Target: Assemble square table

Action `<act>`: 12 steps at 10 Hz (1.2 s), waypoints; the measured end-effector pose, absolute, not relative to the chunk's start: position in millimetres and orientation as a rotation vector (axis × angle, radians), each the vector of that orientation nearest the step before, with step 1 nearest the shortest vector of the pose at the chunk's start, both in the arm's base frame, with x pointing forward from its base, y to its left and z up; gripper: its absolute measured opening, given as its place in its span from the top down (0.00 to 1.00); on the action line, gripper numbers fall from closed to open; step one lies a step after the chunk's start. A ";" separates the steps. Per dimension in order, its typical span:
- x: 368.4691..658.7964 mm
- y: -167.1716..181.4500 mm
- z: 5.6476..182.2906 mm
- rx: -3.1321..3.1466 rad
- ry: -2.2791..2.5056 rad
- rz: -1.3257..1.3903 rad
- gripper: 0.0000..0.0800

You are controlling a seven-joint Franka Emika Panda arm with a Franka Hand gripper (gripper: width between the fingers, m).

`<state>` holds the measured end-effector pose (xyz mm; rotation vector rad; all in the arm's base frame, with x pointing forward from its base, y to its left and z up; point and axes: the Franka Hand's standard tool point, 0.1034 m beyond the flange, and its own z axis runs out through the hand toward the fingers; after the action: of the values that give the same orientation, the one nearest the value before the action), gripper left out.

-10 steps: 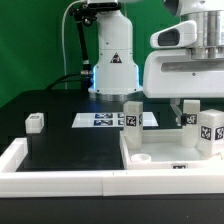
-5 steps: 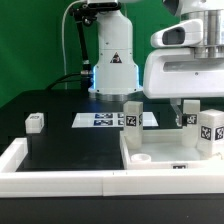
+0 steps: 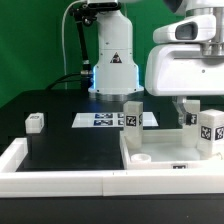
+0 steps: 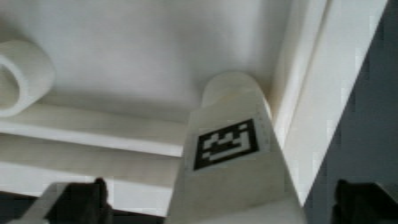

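In the exterior view the top (image 3: 170,150) lies on the desk (image 3: 70,145) with legs (image 3: 131,115) standing on it and a lone leg (image 3: 36,122) well apart; in the wrist view the open gripper (image 4: 222,200) sits around a tagged leg (image 4: 231,130), holding nothing, so much seems left.

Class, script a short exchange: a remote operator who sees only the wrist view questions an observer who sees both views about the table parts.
Operator: My wrist view shows one chunky white plastic leg between the fingers of the gripper. Other legs?
Observer: Another tagged leg stands upright on the flat white square tabletop, to the exterior view's left of the gripper.
Operator: Anything off the tabletop?
Observer: A small white part sits alone on the black table, far toward the exterior view's left.
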<state>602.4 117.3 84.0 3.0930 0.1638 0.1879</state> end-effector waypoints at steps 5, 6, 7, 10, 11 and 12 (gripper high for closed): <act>602.6 115.6 83.4 3.094 0.141 0.189 0.64; 602.6 115.7 83.4 3.099 0.079 0.191 0.64; 602.5 116.0 83.2 3.108 -0.077 0.193 0.64; 602.3 116.3 83.0 3.096 -0.406 0.196 0.64; 600.8 118.1 81.8 3.075 -0.575 0.194 0.64; 599.4 122.8 81.4 3.043 -0.755 0.199 0.64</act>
<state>599.4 122.8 81.4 3.0433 -0.7546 0.1986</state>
